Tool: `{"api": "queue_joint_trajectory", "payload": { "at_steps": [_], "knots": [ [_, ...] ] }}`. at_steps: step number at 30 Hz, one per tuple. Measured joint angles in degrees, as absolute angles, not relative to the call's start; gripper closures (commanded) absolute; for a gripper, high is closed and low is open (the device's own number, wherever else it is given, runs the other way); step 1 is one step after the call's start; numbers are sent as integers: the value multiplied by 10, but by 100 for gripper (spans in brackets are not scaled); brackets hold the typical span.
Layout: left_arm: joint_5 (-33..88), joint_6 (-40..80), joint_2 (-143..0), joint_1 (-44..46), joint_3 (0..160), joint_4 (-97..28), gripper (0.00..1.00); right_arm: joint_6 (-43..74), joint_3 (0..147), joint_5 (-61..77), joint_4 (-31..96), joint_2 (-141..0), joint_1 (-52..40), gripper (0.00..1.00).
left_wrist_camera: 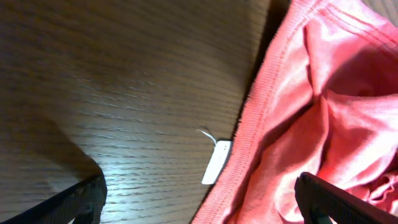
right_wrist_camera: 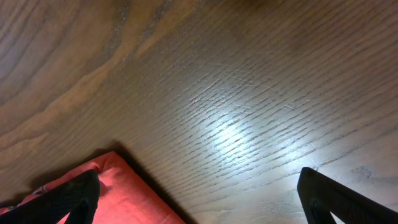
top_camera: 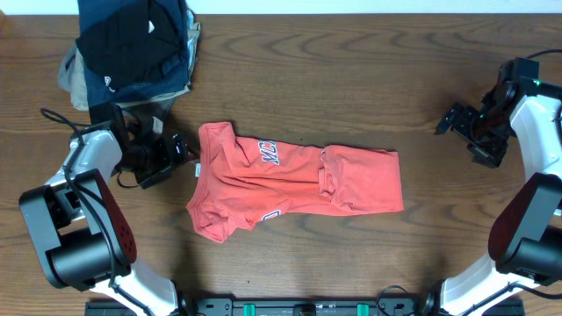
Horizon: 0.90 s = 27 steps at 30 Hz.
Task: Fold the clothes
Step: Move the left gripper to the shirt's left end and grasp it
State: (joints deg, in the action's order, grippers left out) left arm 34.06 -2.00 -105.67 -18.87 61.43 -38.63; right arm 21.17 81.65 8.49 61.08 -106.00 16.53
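I count one shirt (top_camera: 299,180) on one table (top_camera: 351,79), and one white tag (left_wrist_camera: 216,163) at the shirt's edge. There is one stack (top_camera: 132,48) of folded garments. I make out three colours in it, black, navy and grey-khaki, but cannot tell the exact number of pieces. I have two arms and two grippers, my left gripper (top_camera: 180,149) and my right gripper (top_camera: 448,123), each with two fingers (left_wrist_camera: 81,199).

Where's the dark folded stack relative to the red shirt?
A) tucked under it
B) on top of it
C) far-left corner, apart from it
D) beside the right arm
C: overhead, the dark stack sits in the far-left corner of the table, with bare wood between it and the red shirt.
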Motion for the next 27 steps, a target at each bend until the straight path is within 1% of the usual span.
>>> {"api": "queue_joint_trajectory", "payload": {
  "at_steps": [9, 15, 21, 27],
  "knots": [
    [380, -40, -1061, -175, 610, -408, 2, 212, 816, 85, 611, -1060, 165, 1],
    [406, -46, -1061, -128, 598, -397, 2, 212, 816, 85, 611, -1060, 165, 1],
    [423, -31, -1053, -82, 580, -356, 2, 212, 816, 85, 611, -1060, 165, 1],
    [432, -19, -1051, -51, 576, -346, 1, 212, 816, 85, 611, -1060, 165, 1]
  ]
}}
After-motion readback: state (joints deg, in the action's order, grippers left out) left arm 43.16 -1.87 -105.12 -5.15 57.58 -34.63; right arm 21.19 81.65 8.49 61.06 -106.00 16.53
